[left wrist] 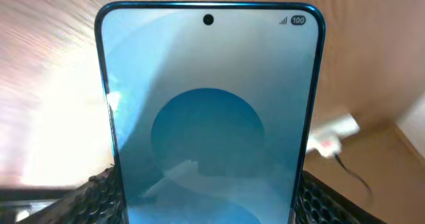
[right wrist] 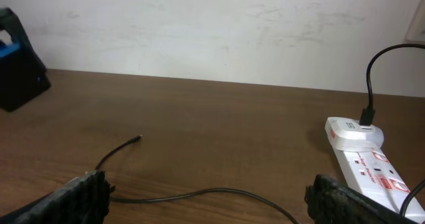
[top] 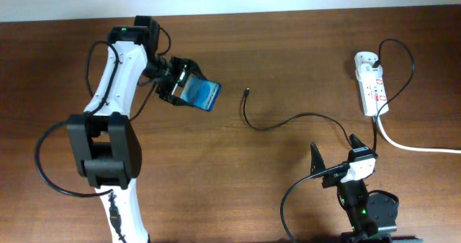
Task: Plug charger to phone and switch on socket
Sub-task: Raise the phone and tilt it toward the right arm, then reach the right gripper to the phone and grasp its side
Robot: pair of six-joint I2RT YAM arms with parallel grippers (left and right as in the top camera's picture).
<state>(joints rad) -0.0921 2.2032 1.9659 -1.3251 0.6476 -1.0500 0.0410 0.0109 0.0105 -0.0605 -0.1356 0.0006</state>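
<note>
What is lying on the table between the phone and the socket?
Only the charger, its plug tip towards the phone; up to the socket the table is otherwise bare. Overhead view.

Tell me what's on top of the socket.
A white plug stands on the socket's far end, its cable arching upward. Whatever lies under the plug is covered; the near end is in frame.

Brown wooden table [top: 288, 48]: thin black charger [top: 306, 114] lying loose mid-right; white socket [top: 372, 90] far right, towards the far edge.
</note>
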